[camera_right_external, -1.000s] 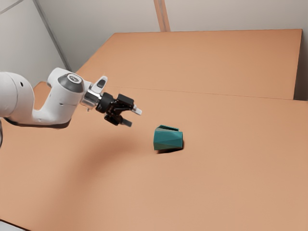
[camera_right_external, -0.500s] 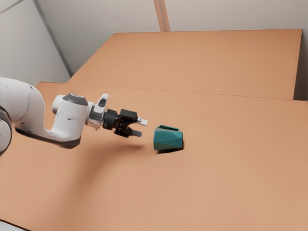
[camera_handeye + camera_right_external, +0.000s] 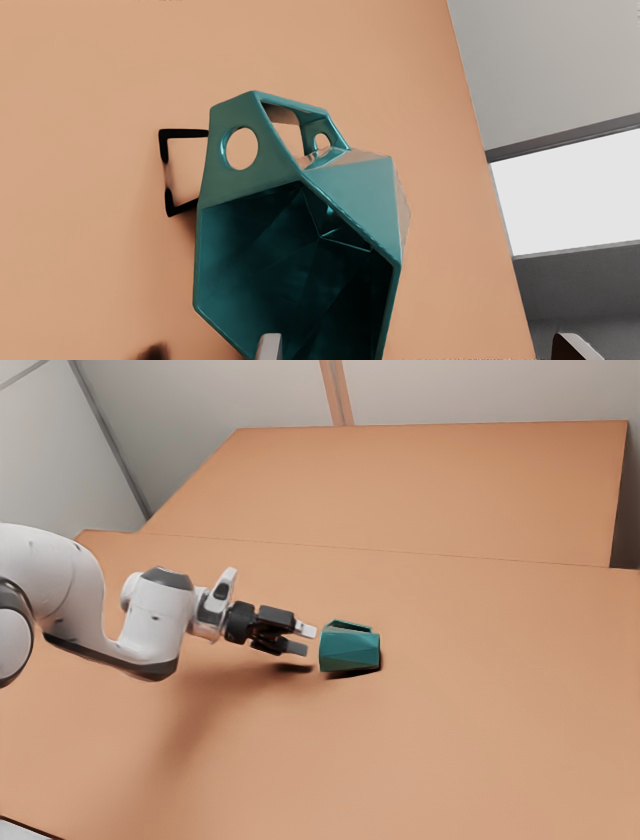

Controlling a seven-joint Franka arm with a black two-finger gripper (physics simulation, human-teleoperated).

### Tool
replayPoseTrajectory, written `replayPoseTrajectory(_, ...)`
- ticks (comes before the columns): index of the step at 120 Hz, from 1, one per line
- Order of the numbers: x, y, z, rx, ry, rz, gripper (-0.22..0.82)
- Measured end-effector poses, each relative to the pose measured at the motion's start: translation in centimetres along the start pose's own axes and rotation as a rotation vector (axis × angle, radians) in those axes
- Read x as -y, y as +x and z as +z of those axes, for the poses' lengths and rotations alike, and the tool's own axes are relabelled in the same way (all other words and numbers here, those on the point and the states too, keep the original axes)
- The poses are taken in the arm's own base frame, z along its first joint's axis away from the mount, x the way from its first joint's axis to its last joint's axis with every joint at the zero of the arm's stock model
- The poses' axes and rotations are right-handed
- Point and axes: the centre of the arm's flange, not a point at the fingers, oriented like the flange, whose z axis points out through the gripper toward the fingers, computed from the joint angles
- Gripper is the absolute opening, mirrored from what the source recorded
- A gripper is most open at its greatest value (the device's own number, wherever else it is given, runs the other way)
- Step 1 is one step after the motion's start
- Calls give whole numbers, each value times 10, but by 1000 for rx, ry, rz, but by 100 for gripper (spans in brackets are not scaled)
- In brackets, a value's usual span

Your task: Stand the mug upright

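My gripper (image 3: 304, 640) is low over the table in the exterior view, its fingers spread and pointing at the teal mug (image 3: 350, 650). The mug lies on its side just beyond the fingertips. In the wrist view the mug (image 3: 350, 195) turns its open mouth toward my hand, and its faceted handle with round holes is visible. The gripper (image 3: 417, 345) stands open there, one fingertip in front of the mug's mouth and the other outside, past the mug's rim. Whether a finger touches the mug I cannot tell.
The mug rests on a wide orange-brown table (image 3: 480, 710). A second surface (image 3: 430, 490) of the same colour lies behind it, toward the pale walls. The wrist view has the table's edge beside a grey wall (image 3: 550, 65) and a bright white panel (image 3: 570, 195).
The arm has come down and toward the exterior view's right, bringing my open gripper close to the mug. The mug lies where it lay before.
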Motion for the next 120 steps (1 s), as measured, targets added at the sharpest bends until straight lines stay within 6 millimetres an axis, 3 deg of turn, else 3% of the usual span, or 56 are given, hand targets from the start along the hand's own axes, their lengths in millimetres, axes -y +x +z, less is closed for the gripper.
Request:
replayPoseTrajectory(43, -3, -1, 26, 11, -15, 51, 59)
replayPoseTrajectory(120, -12, 0, 54, 29, -38, 107, 58)
